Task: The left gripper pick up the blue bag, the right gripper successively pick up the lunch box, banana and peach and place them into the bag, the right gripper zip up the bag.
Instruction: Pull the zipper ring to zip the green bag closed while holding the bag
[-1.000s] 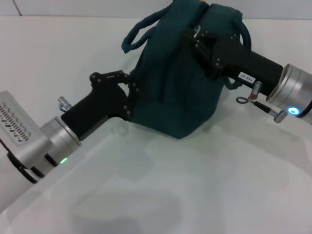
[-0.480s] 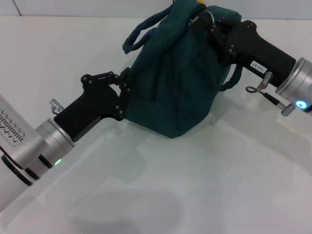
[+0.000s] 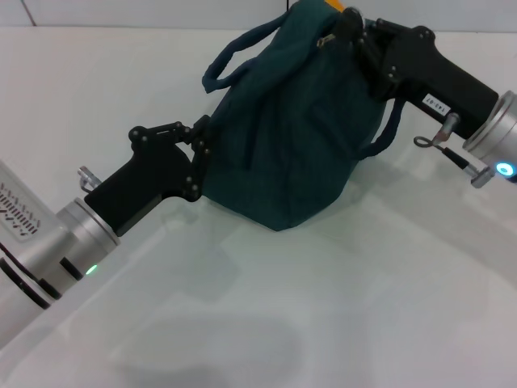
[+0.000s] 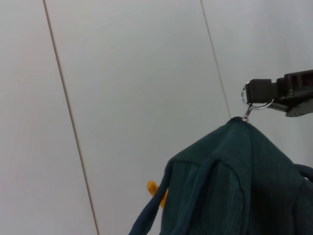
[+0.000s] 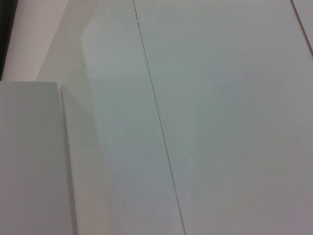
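I am seeing my left tool [image 3: 200,153] clamping the near side edge of the blue bag [image 3: 287,137], which is sitting on the white desk [image 3: 242,307] just beyond it. Farther off, my right tool [image 3: 349,31] is pinching the metal ring pull [image 4: 254,100] at the bag's top, a bit of yellow banana [image 4: 155,190] poking out beside it.

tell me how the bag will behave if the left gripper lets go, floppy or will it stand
Probably floppy: the bag is soft fabric, creased and sagging, with its top pulled to a peak where the right gripper holds the zip ring. It likely slumps rather than topples, since its base sits broadly on the table. The left gripper pinching its side seems to steady it.
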